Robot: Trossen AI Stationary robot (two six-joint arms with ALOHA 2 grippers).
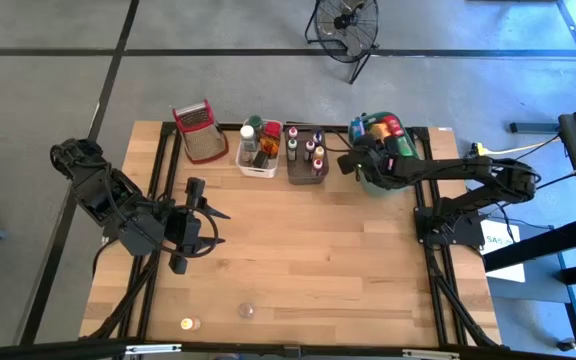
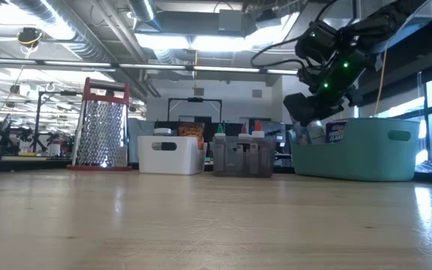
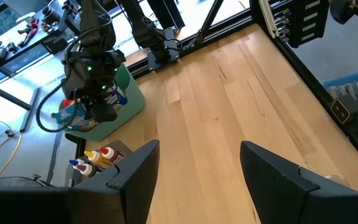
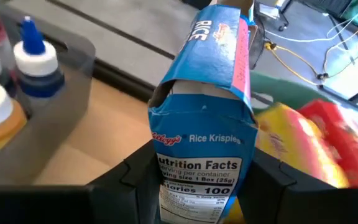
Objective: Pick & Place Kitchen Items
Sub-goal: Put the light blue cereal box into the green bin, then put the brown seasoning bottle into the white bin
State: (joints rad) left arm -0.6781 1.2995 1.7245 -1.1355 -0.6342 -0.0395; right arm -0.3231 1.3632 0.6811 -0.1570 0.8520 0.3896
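My right gripper (image 4: 197, 186) is shut on a small blue Rice Krispies box (image 4: 204, 118) with a torn-open top, at the left rim of the green bin (image 2: 366, 154) at the table's far right. Red, yellow and orange packets (image 4: 316, 143) lie in that bin behind the box. The left wrist view shows the same gripper (image 3: 101, 109) at the bin (image 3: 129, 99). My left gripper (image 3: 197, 168) stands open over the table's left half (image 1: 203, 215), above bare wood, with nothing between its fingers. My right gripper pinches the box's lower part (image 4: 197, 180) between its two fingers (image 4: 135, 177), one on each of two opposite sides. The nutrition panel faces the wrist camera. The box stands roughly upright, torn top upward, over the bin's edge. What lies under the box does not show.
Along the far edge stand a grey bin (image 1: 308, 160) with capped squeeze bottles (image 4: 36, 59), a white bin (image 1: 258, 152) with jars, and a red-topped metal grater (image 1: 196, 130). Two small round things (image 1: 247, 311) (image 1: 189, 323) lie near the front edge. The table's middle is bare wood.
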